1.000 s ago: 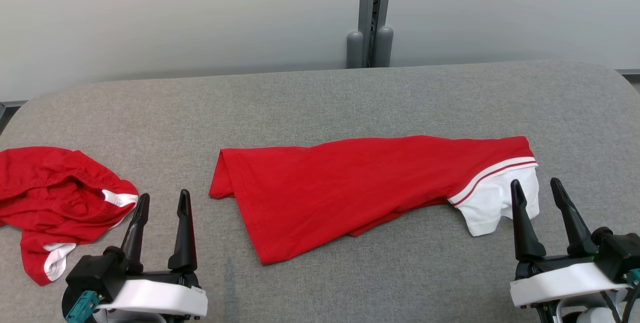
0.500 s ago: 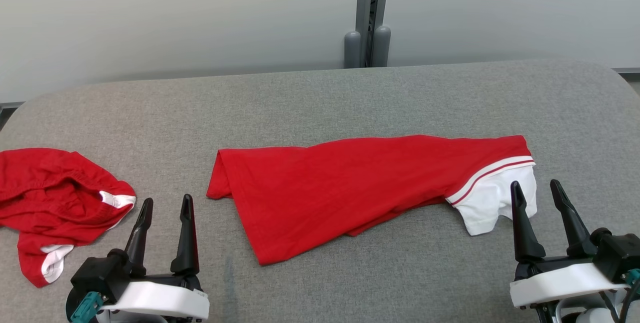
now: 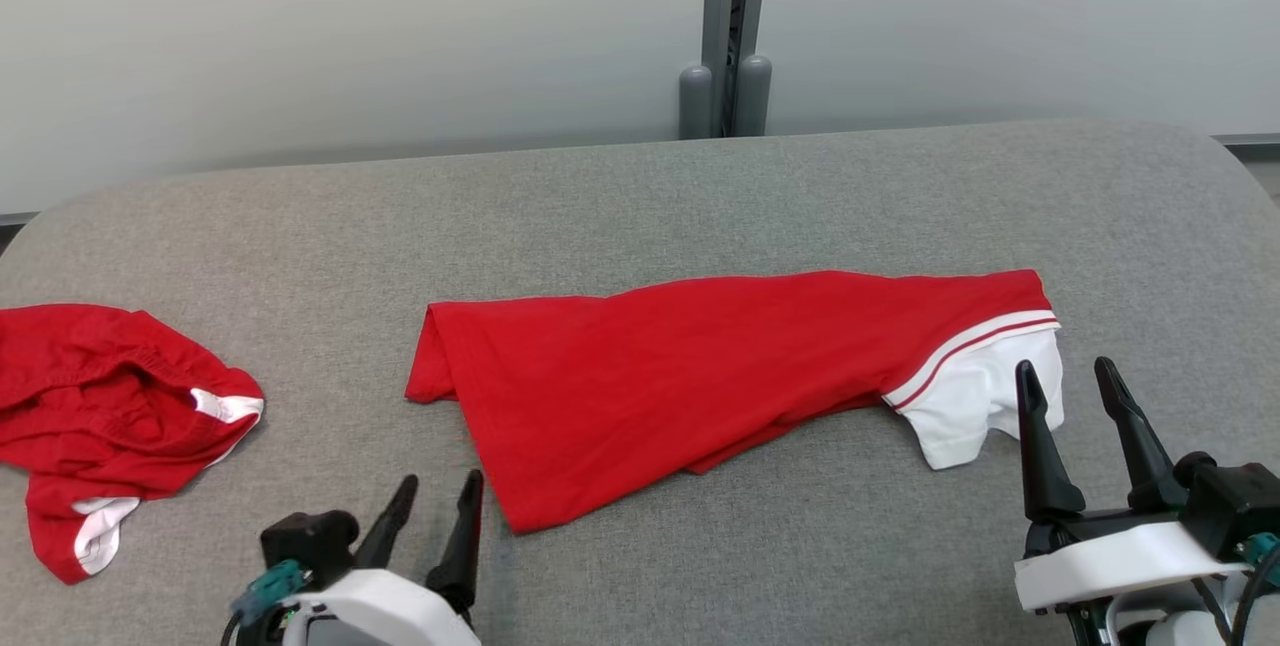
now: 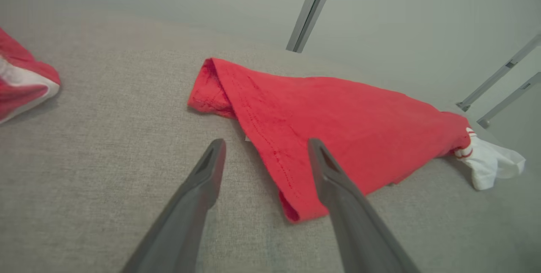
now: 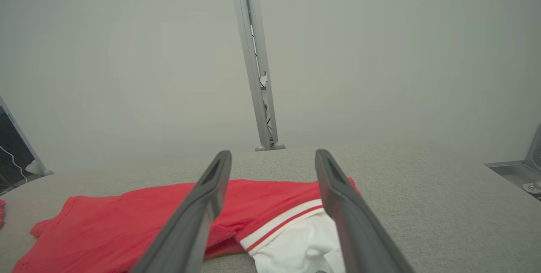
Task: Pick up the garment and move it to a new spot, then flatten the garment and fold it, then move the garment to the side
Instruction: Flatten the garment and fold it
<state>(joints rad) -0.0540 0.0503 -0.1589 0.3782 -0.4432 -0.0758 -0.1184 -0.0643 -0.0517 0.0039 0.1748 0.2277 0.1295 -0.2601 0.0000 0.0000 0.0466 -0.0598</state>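
Note:
A red garment (image 3: pixel 700 376) lies folded into a long wedge across the middle of the grey padded table (image 3: pixel 640 196), with its white sleeve (image 3: pixel 970 406) at the right end. My left gripper (image 3: pixel 442 478) is open at the front edge, its fingertips just left of the garment's near corner. In the left wrist view the left gripper (image 4: pixel 266 142) frames the hemmed edge of the garment (image 4: pixel 346 116). My right gripper (image 3: pixel 1063 366) stands open just in front of the white sleeve. The right wrist view has the right gripper (image 5: pixel 272 152) above the sleeve (image 5: pixel 296 247).
A second red and white garment (image 3: pixel 100 406) lies crumpled at the table's left edge, also seen as a red and white heap (image 4: pixel 17 83). A grey post (image 3: pixel 725 26) stands behind the table against the pale wall. Bare grey padding lies beyond the folded garment.
My left gripper has swung right and lower in the view, from beside the crumpled garment to the folded garment's near corner. The view has shifted slightly. The right gripper has stayed put.

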